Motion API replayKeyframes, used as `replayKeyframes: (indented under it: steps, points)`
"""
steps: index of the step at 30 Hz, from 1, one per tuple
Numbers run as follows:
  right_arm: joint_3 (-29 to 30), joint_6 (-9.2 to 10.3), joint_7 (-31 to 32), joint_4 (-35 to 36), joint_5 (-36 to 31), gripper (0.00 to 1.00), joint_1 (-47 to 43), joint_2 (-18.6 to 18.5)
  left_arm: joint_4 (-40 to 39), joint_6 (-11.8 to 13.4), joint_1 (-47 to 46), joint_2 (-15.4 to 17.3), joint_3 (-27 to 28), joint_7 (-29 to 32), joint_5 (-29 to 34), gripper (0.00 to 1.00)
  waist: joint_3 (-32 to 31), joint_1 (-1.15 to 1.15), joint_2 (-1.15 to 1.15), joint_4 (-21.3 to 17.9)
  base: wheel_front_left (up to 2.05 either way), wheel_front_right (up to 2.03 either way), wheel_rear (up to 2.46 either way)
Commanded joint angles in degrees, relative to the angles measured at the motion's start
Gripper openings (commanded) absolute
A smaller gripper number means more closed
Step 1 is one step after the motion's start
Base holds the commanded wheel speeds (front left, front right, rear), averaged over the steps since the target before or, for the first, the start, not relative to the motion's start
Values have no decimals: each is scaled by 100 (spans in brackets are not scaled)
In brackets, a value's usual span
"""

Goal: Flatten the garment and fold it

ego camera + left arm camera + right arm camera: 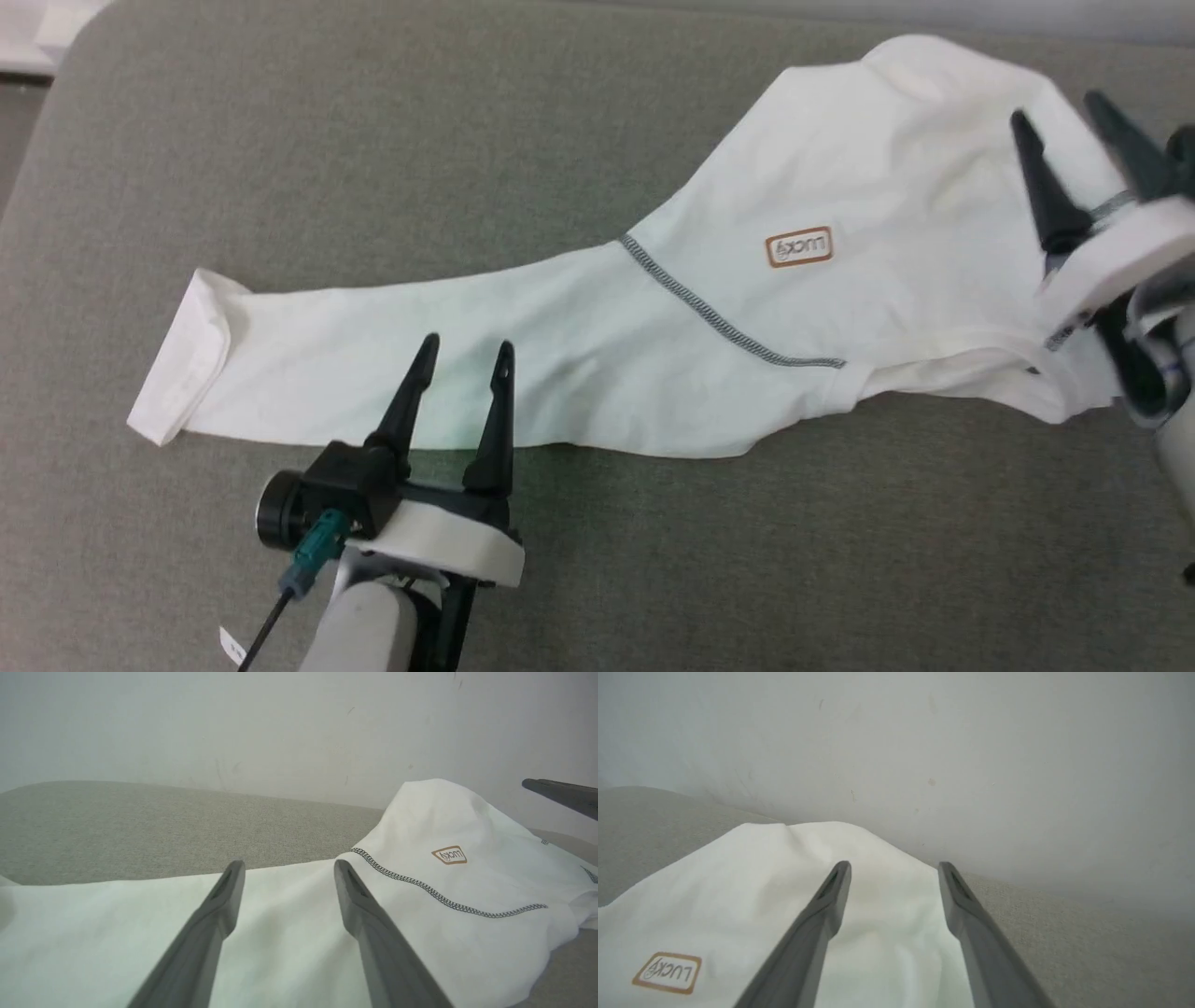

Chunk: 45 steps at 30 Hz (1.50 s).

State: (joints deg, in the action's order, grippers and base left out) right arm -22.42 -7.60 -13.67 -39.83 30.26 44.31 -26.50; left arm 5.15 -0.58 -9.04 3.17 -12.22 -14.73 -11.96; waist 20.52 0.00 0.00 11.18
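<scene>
White garment (840,168) on grey surface (373,140), L end effector (467,347) spread wide by sleeve (308,364), R end effector (1055,107) spread, prob. empty

The only writing that can be read is on a small label (799,247) on the white garment (560,355). The label is a white rounded rectangle with a brown border and grey lettering. It is largest in the right wrist view, toward 8 o'clock, where the letters L, U, C, K can be made out. A looping mark stands at their left end, and whether it is a letter or a logo cannot be told. In the head view the label lies toward 2 o'clock from the middle, its lettering small. In the left wrist view it sits toward 3 o'clock, too small to spell. A small white tag (229,644) at 7 o'clock bears nothing legible.
</scene>
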Motion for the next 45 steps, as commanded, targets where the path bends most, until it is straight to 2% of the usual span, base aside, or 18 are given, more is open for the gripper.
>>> replayKeyframes:
  steps: [1,6,9,14,19,25,33,34,36,37,40,45]
  points:
    - [105,11,-56,141,-88,100,-230,39,27,-50,66,23,31,-27,85,100,-649,0,0,-556,0,0,0]
    - [770,11,-114,1216,-503,100,-1574,407,278,-170,206,93,32,-15,61,100,-1051,0,0,-805,0,0,0]
    - [1111,11,33,1969,-776,100,-2447,699,406,-270,219,118,-62,215,-16,100,-1250,0,0,-946,0,0,0]
    - [1654,11,654,3293,-1183,100,-3707,1256,564,-460,94,158,-387,1039,-151,100,-1431,0,0,-1141,0,0,0]
    - [1844,11,1238,4306,-1456,100,-4473,1717,862,-595,-242,281,-828,2194,-239,100,-1401,0,0,-1329,0,0,0]
    - [1823,11,1545,4916,-1565,100,-4758,1973,1435,-670,-932,447,-1341,3258,-339,100,-1177,0,0,-1514,0,0,0]
    - [1787,11,1613,4957,-1477,100,-4787,2075,2297,-688,-1588,722,-2221,4721,-526,100,-1012,0,0,-1666,0,0,0]
    - [1789,11,1611,4950,-1467,100,-4785,2079,2365,-689,-1616,770,-2340,4905,-603,90,-1007,0,0,-1673,0,0,0]
    - [1790,11,1615,4933,-1440,100,-4777,2084,2432,-689,-1642,864,-2489,5084,-760,5,-1013,0,0,-1691,0,0,0]
    - [1794,11,1623,4927,-1421,100,-4772,2082,2458,-689,-1615,893,-2513,5138,-867,0,-1022,0,0,-1695,0,0,0]
    - [1871,11,1676,4885,-1374,100,-4755,2040,2366,-681,-1508,979,-2386,4885,-1074,0,-1050,0,0,-1676,0,0,0]
    - [2077,11,1920,4590,-1208,100,-4614,1855,1940,-346,-1167,1073,-1877,3924,-1298,0,-1097,0,0,-1530,0,0,0]
